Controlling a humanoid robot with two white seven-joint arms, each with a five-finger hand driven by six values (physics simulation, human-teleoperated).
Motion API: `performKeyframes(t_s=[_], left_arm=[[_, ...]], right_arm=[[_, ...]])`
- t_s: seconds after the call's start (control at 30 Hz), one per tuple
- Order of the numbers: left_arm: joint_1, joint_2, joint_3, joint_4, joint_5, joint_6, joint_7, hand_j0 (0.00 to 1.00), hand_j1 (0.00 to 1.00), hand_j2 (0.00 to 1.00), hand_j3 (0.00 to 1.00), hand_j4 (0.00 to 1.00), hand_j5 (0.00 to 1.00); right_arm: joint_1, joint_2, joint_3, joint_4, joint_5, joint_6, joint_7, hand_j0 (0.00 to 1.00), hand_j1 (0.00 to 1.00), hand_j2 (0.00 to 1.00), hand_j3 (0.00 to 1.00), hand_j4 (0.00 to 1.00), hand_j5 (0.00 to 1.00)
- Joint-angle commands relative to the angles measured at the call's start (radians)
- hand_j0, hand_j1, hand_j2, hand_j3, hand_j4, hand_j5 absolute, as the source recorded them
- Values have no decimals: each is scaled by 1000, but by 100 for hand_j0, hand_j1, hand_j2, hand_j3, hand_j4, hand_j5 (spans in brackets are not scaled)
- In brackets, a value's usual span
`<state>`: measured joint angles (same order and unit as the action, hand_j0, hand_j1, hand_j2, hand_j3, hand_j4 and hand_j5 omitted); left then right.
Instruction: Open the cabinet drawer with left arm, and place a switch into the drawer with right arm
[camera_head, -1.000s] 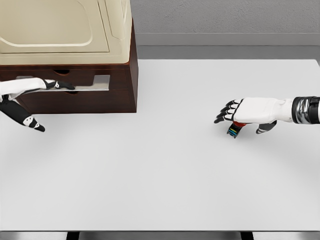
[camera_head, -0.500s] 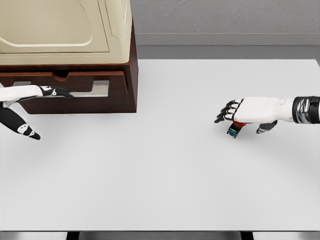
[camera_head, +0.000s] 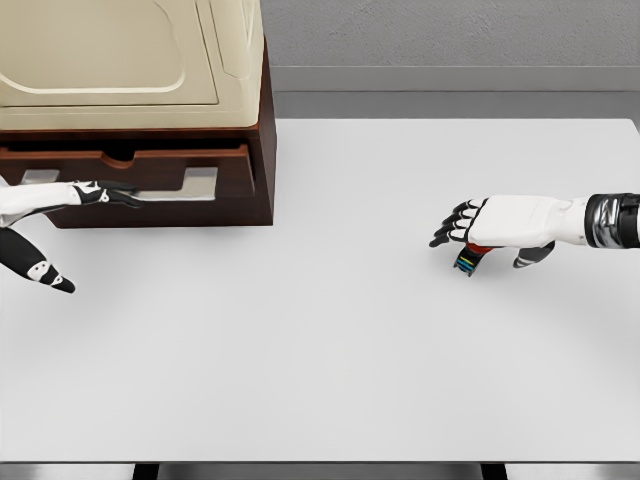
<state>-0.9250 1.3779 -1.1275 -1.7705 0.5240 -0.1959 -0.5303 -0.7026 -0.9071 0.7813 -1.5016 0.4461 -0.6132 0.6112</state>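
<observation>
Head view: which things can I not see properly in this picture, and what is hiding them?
- Switch: mostly covered by the right hand above it; only a small coloured end shows, so contact is unclear.
- Drawer: its inside is hidden behind its own front panel.
- Left hand: the arm is cut off by the picture's left edge; its grip on the drawer is too small to judge.
- Cabinet: cut off at the left edge.

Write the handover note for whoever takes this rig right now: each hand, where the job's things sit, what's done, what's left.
Left hand: fingers at the front of the cabinet's drawer, which juts out partway.
Right hand: on the white table, far right of the cabinet, flat over the switch; fingers extended, no closed grip visible.
Done: drawer partly open.
Left: finish opening the drawer if more room is needed, grasp the switch, carry it across and set it inside.
</observation>
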Motion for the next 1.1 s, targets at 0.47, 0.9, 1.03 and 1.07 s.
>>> performKeyframes(t_s=[0.47, 0.9, 1.03, 1.07], left_arm=[[0, 64, -78, 8, -52, -111, -10, 100, 100, 100, 100, 100, 100], [0, 112, -121, 8, -52, -200, -10, 100, 100, 100, 100, 100, 100], [0, 121, -124, 8, -52, -214, -11, 100, 100, 100, 100, 100, 100], [2, 124, -124, 8, -52, -214, -11, 100, 100, 100, 100, 100, 100]], right_arm=[[0, -1, 6, 0, -4, 2, 0, 99, 99, 99, 99, 99, 99], [0, -1, 7, 0, -4, 2, 0, 88, 88, 88, 88, 88, 88], [0, -1, 7, 0, -4, 2, 0, 84, 84, 84, 84, 84, 84], [0, -1, 7, 0, -4, 2, 0, 83, 83, 83, 83, 83, 83]])
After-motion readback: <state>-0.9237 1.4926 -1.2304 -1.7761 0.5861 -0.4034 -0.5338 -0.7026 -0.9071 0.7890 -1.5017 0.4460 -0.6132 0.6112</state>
